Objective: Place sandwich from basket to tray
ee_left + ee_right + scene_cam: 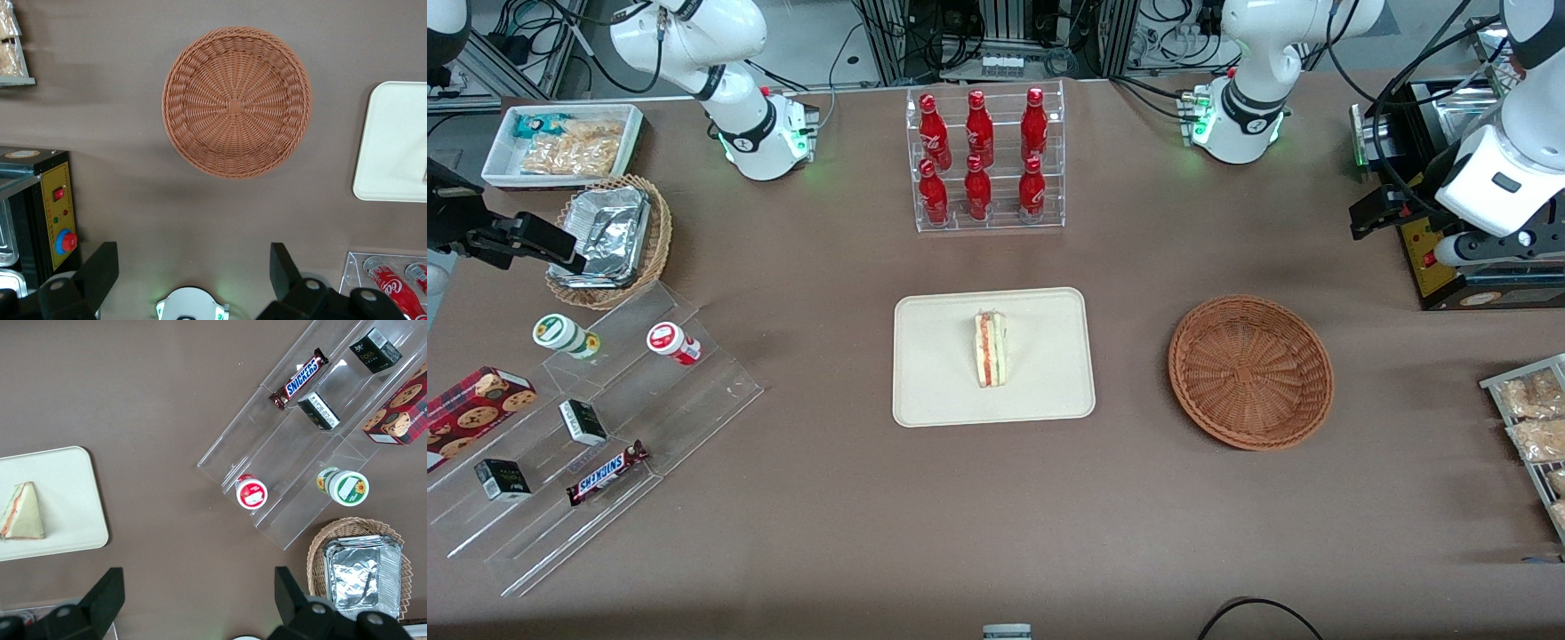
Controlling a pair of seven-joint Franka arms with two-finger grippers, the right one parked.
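The sandwich [991,349] [23,513], a white bread wedge with red and green filling, lies on the cream tray [938,391] [393,147] [73,493] at the table's middle. The reddish-brown wicker basket [1251,371] [237,100] stands beside the tray toward the working arm's end, with nothing in it. My left gripper [1371,218] [192,257] hangs open and holds nothing. It is high above the table, farther from the front camera than the basket and next to a black control box [1432,258].
A clear rack of red bottles [983,160] stands farther back than the tray. A wire rack of snack packets [1534,418] sits at the working arm's end. A clear stepped shelf [605,427], a tan basket with foil container [609,240] and a white bin [565,142] lie toward the parked arm's end.
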